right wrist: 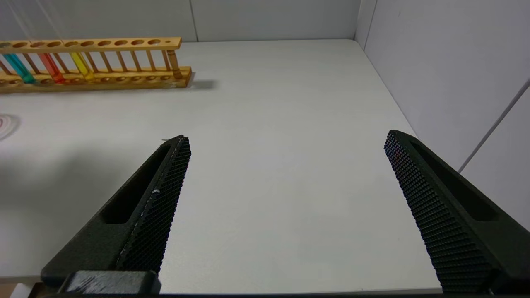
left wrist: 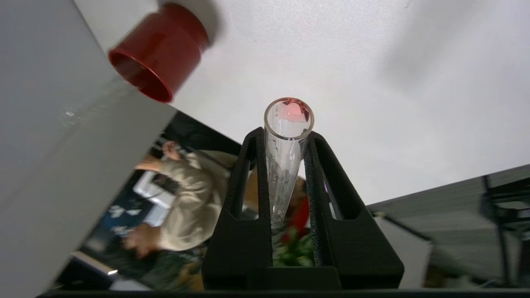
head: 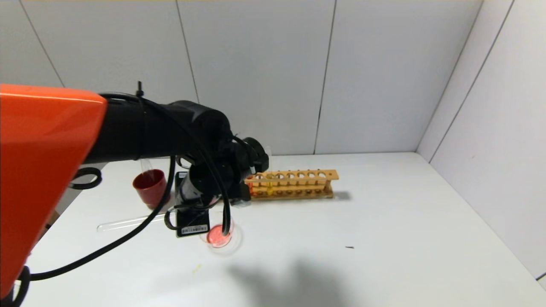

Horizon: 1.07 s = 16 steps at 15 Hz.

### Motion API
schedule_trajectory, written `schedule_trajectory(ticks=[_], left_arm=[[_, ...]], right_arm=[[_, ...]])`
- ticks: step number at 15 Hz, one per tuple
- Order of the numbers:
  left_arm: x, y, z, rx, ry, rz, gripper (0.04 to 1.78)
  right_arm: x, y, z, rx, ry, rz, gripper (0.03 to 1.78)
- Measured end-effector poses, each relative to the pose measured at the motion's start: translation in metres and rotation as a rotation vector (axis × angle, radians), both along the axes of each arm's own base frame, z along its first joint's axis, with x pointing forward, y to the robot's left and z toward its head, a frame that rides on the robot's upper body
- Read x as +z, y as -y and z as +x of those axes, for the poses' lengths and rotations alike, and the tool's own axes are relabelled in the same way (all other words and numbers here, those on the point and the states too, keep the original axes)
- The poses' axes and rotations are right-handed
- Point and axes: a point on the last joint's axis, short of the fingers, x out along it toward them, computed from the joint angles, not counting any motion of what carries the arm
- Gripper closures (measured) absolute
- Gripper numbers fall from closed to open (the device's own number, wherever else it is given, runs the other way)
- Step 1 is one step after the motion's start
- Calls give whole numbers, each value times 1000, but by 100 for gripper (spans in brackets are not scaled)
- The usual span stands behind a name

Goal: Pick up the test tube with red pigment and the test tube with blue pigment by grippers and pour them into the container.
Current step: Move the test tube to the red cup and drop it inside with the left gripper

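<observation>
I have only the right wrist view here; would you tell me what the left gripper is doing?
Observer: The left gripper is shut on a clear tube, whose mouth points slightly up.
Operator: Is there anything in the dish?
Observer: Yes, pink liquid lies in it.
Operator: Is anything nearby to mind?
Observer: A red cup stands beyond the dish, apart from it.

White table (head: 384,238) with wooden tube rack (head: 292,184), red cup (head: 149,186), glass dish (head: 221,237), empty tube (head: 128,221) in the left gripper.
</observation>
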Motion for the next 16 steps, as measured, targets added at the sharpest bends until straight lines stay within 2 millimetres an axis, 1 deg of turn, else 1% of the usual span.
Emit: schedule_trajectory(ticks=[3, 5, 7, 11, 13, 16], left_arm=[[28, -20, -15, 88, 71, -161, 151], [48, -32, -29, 160, 185, -296, 151], [63, -45, -40, 242, 312, -437, 151], [95, -82, -44, 390, 611, -707, 151], [109, -106, -42, 439, 742, -816, 151], [118, -136, -39, 469, 862, -975, 151]], right_arm=[[0, 0, 0, 0, 0, 0, 10], [0, 0, 0, 0, 0, 0, 10], [0, 0, 0, 0, 0, 0, 10], [0, 0, 0, 0, 0, 0, 10], [0, 0, 0, 0, 0, 0, 10], [0, 0, 0, 0, 0, 0, 10]])
